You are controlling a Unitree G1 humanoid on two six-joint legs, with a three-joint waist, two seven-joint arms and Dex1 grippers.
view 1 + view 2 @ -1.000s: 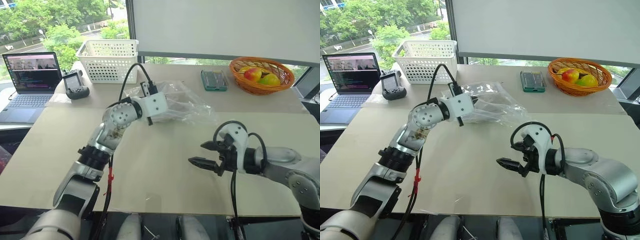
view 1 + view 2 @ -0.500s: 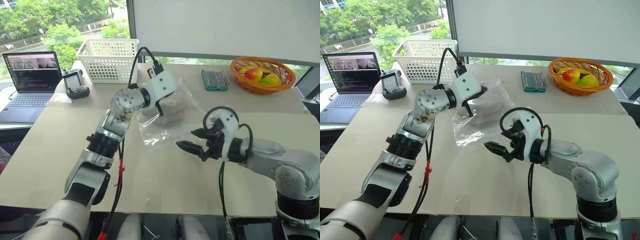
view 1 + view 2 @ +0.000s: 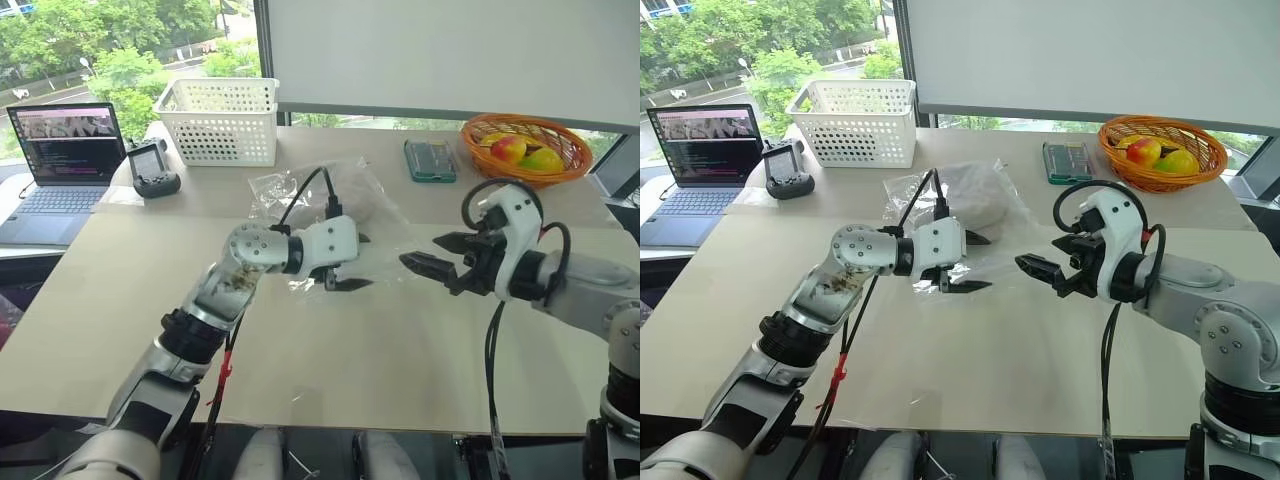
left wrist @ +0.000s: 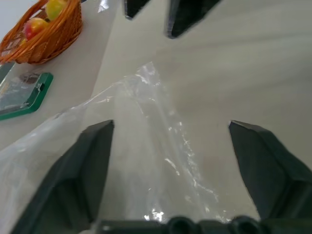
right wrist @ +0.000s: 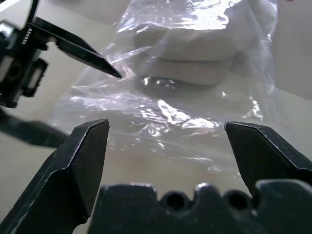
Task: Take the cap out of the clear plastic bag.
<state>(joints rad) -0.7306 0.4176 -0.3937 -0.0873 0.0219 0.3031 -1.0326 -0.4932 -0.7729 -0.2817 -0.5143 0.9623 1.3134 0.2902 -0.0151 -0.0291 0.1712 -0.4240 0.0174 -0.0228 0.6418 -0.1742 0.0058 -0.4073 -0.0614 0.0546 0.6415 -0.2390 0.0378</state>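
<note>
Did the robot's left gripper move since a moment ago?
Yes. The left gripper has dropped away from the white plastic basket, toward the table's near edge, letting go of the clear plastic bag; it is now open.

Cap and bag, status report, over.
Left end effector open, over the bag's near edge. Right end effector open, holding nothing. Cap inside the bag, bag flat on the table. Nothing in the way.

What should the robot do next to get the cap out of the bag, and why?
Probably bring the left hand down to pinch the near edge of the clear plastic bag. Both hands are open and hold nothing; the left hand hovers at the bag's edge, and the cap lies inside the bag, which rests flat on the table.
</note>
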